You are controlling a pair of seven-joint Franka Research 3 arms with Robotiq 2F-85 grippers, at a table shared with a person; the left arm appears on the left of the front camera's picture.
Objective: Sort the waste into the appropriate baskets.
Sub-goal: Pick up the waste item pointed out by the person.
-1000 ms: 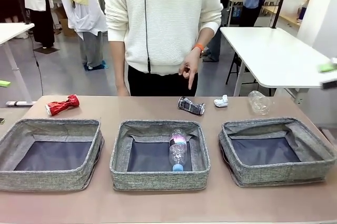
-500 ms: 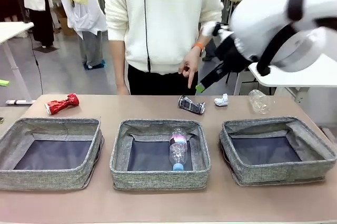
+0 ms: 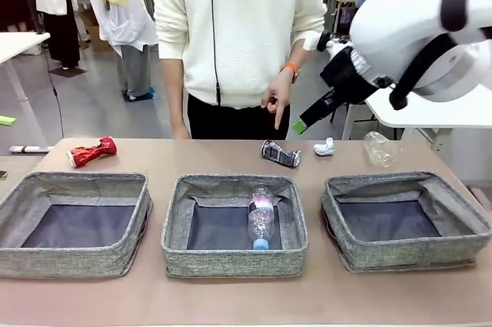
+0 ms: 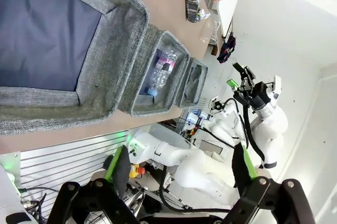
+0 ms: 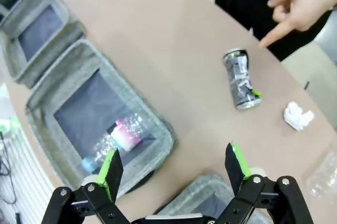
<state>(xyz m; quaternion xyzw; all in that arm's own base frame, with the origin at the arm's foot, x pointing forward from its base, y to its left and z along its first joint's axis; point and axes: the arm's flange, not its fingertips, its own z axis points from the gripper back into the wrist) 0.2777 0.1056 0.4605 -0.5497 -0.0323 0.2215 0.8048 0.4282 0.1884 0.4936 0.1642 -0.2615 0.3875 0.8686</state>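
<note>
The left gripper hangs off the near left of the table, jaws spread wide and empty. On the far left of the table the crushed red can lies on bare wood just behind the left basket, which holds nothing. The middle basket has the clear bottle lying in it, blue cap toward the robot. This looks to be the one piece sorted so far.

Behind that basket's right corner rests the crushed black-silver can, and the person's hand points down at it. Further right sit the white tissue wad and then the crumpled clear plastic, both on the table behind the empty right basket.

The right gripper hovers above the table's right side, jaws fully apart and carrying nothing, facing the black-silver can. Four pieces are left, so the job seems early.
</note>
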